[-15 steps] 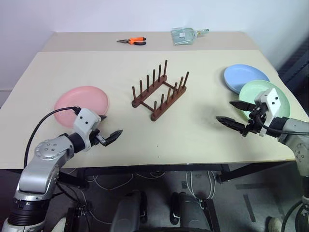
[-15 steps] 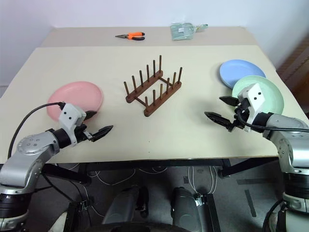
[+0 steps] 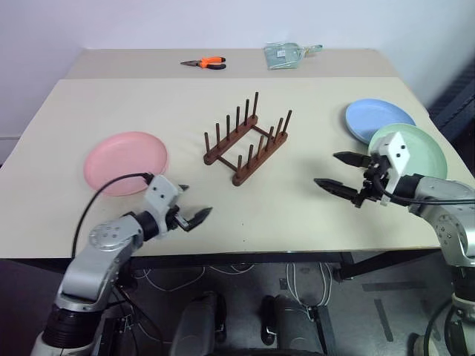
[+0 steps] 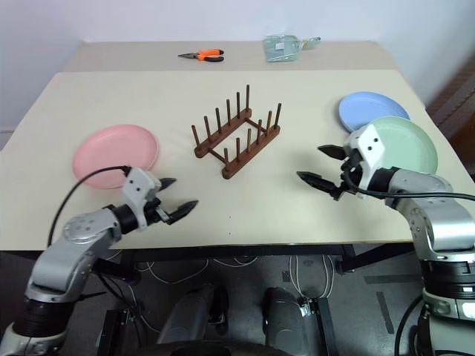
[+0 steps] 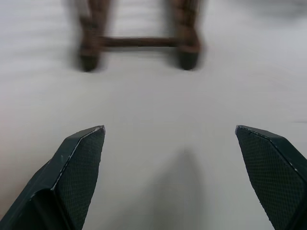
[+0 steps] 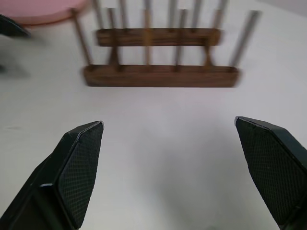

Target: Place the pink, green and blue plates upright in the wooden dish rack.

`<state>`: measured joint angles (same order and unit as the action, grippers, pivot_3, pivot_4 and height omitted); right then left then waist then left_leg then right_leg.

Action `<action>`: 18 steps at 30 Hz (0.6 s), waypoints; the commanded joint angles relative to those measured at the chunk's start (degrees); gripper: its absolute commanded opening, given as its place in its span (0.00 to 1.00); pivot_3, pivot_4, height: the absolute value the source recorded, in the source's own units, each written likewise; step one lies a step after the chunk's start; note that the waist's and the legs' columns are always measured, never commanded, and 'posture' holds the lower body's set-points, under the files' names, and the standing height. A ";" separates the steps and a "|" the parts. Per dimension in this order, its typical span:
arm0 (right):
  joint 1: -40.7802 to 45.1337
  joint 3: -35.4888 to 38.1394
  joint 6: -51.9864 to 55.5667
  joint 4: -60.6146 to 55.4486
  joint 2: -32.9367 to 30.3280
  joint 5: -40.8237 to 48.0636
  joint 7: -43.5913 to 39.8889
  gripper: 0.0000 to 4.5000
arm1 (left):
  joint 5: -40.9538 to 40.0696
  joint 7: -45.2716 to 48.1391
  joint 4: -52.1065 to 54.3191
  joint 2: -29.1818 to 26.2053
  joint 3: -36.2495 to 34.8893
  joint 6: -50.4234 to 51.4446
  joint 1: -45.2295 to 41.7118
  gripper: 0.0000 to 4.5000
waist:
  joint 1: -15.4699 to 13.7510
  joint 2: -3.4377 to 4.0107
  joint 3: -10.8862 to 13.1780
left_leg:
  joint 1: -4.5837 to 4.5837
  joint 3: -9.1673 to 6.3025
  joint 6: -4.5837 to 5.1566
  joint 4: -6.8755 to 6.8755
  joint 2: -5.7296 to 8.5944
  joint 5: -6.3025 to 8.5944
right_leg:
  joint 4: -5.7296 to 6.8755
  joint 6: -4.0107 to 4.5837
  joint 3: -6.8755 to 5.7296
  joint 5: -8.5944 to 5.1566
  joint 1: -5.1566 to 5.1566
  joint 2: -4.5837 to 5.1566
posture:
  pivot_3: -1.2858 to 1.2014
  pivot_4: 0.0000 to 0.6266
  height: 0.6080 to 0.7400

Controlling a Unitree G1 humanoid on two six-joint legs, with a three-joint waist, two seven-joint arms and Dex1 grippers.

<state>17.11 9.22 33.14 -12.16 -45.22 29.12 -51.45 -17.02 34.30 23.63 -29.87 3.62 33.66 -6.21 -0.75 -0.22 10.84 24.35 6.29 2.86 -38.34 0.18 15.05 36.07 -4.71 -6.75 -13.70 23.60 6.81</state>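
Left end effector (image 3: 189,204) and right end effector (image 3: 335,172) gape wide, empty.

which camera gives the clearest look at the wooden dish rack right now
The left eye view shows the wooden dish rack best: the whole rack, both rails and every peg, standing empty mid-table. The right eye view shows the same from a slightly shifted angle. The right wrist view catches it side-on with peg tops cut off, and the left wrist view gets just one blurred end.
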 commanded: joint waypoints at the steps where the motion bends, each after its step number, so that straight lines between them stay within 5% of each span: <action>1: -0.67 -0.46 0.47 -5.28 2.08 0.28 3.23 0.99 | 4.03 -2.44 -2.11 3.56 6.41 -1.13 -4.03 0.99 | -0.15 -0.01 -0.01 | 0.00 -0.01 0.00 0.00 0.00 0.00 | 0.00 0.00 0.00 0.00 -0.01 0.00 | 0.52 0.24 1.00; 7: -3.83 -1.75 1.44 -10.75 4.02 0.06 6.55 0.99 | 9.99 -8.42 -17.14 13.74 11.32 -5.06 -12.79 0.99 | -0.14 -0.03 -0.02 | 0.02 -0.02 0.04 -0.06 0.03 0.01 | 0.02 -0.01 -0.02 0.00 -0.02 -0.02 | 0.52 0.24 1.00; 15: -8.35 -1.38 1.24 -14.34 4.25 -0.59 9.24 0.99 | 13.28 -8.82 -33.53 19.72 11.36 -13.91 -21.08 0.99 | -0.12 -0.07 -0.06 | 0.02 -0.06 0.12 -0.22 0.01 0.06 | 0.04 -0.02 -0.08 0.00 -0.08 -0.01 | 0.52 0.24 1.00; 18: -9.20 -0.63 0.49 -14.33 4.09 -0.98 9.78 1.00 | 13.30 -7.25 -34.49 19.80 11.41 -15.51 -21.53 0.79 | -0.09 -0.07 -0.07 | 0.04 -0.11 0.16 -0.41 -0.03 0.09 | 0.08 -0.02 -0.10 0.00 -0.14 -0.01 | 0.52 0.24 1.00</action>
<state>8.09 7.17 34.68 -24.06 -41.09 28.26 -41.95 -4.22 26.17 -9.94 -10.15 14.78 18.85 -27.79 -0.84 -0.29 10.78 24.39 6.17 3.04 -38.78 0.15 15.15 36.15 -4.73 -6.85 -13.70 23.45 6.80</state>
